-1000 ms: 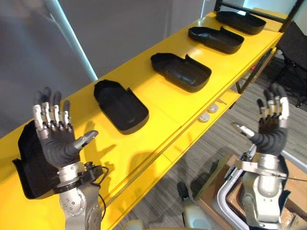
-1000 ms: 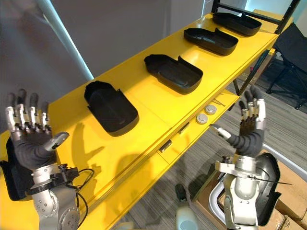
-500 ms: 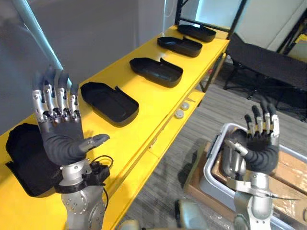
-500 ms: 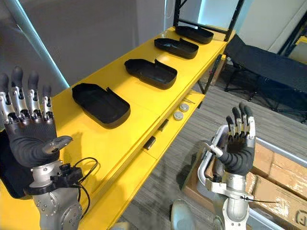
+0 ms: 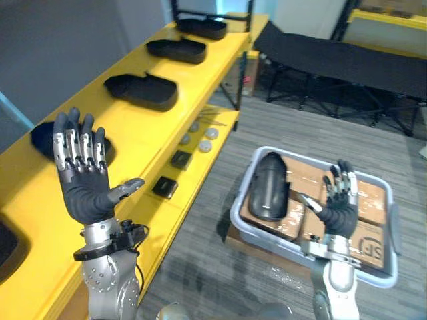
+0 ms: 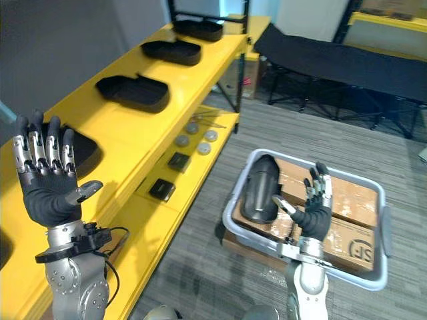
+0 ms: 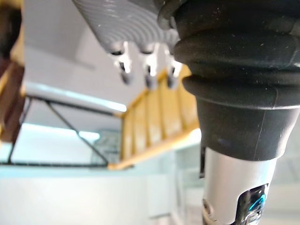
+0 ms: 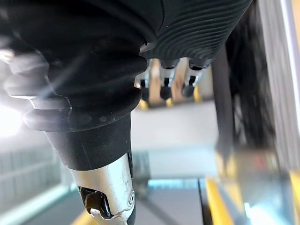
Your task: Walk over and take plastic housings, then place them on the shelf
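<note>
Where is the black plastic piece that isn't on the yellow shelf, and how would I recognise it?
Look to the floor beside the long yellow shelf, where a grey tub holds cardboard boxes. The black housing lies on those boxes at the tub's end nearer the shelf. Unlike the housings on the shelf, which lie hollow side up like trays, it shows its rounded back.

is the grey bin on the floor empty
Not empty: a black housing lies inside the bin, on brown cardboard boxes.

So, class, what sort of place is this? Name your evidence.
Likely a workshop or factory: a long yellow shelf lined with black plastic housings, plus a grey bin holding another housing.
</note>
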